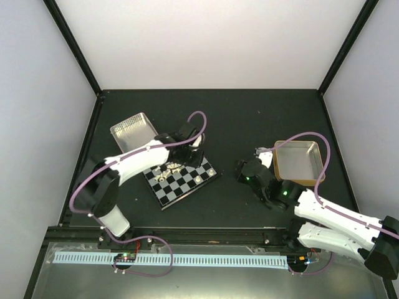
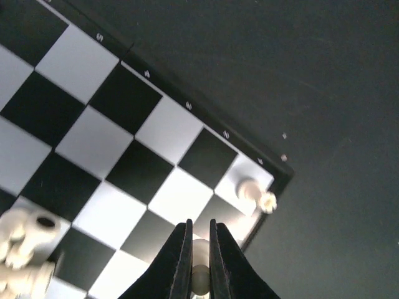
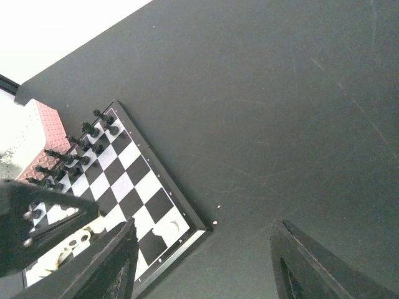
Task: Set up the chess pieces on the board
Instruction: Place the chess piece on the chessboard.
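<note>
Empty left tool hovers at board edge, tabletop beyond.

Top cam sits high on the near side of the board, looking straight down from far off. Left wrist cam hangs right over one board corner, super close. Right wrist cam looks across from the board's right, farther back. All three share it.
</note>
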Controlling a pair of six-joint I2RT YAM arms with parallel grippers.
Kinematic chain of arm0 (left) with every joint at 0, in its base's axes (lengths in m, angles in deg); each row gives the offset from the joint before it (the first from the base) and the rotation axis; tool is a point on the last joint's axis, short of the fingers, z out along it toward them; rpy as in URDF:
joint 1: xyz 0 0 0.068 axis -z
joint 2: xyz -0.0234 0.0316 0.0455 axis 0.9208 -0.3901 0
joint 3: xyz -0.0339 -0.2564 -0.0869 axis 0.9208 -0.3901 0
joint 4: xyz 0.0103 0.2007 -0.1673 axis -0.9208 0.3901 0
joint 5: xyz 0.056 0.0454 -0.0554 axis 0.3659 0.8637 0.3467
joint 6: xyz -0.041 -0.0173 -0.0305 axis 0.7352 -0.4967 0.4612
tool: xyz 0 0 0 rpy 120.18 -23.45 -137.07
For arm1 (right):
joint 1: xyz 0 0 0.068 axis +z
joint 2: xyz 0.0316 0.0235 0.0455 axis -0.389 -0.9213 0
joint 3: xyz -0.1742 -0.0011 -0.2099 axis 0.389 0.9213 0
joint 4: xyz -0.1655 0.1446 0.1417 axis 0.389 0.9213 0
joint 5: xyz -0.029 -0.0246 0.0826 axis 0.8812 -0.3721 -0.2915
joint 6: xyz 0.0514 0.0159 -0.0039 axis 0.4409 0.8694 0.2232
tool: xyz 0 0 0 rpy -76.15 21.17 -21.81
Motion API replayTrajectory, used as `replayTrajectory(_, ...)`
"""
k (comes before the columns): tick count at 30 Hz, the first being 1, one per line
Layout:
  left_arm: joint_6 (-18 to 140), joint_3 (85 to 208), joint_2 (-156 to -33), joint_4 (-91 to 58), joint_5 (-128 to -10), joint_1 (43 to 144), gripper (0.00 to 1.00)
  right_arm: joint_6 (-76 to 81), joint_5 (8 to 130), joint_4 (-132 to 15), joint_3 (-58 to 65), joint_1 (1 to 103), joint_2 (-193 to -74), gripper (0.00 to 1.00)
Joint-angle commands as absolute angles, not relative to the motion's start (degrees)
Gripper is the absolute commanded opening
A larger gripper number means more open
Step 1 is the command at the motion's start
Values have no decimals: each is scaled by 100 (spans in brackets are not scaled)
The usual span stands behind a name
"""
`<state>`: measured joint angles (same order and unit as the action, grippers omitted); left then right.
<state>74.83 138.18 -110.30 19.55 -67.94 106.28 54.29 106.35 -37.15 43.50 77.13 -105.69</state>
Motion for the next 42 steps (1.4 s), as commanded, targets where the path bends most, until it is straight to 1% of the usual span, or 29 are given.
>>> replayTrajectory(1,7390,14586,-11794,2402,-6357,10752,6,5568,11010,-3633,4448,7685,-10389,60)
replayTrajectory(6,7303,15033,-12332,2553,-6600,10806,6,5578,11107,-3573,4468,7683,-10309,60)
replayTrajectory(14,7047,15468,-12814,2625,-7139,10798,6,5512,11138,-3480,4377,7675,-10250,60)
replayTrajectory(18,7059,15592,-13008,2723,-7130,10784,6,5521,11155,-3354,4321,7672,-10115,60)
replayTrajectory(26,7102,15728,-13172,2826,-7088,10742,7,5542,11230,-3156,4253,7677,-9726,60)
replayTrajectory(29,7071,15797,-13224,2904,-7141,10717,9,5564,11237,-3102,4231,7676,-9664,60)
replayTrajectory(37,7025,15911,-13318,2933,-7253,10655,9,5639,11219,-3021,4248,7677,-9586,60)
replayTrajectory(42,6948,15964,-13357,2941,-7303,10588,11,5661,11219,-2956,4248,7677,-9516,60)
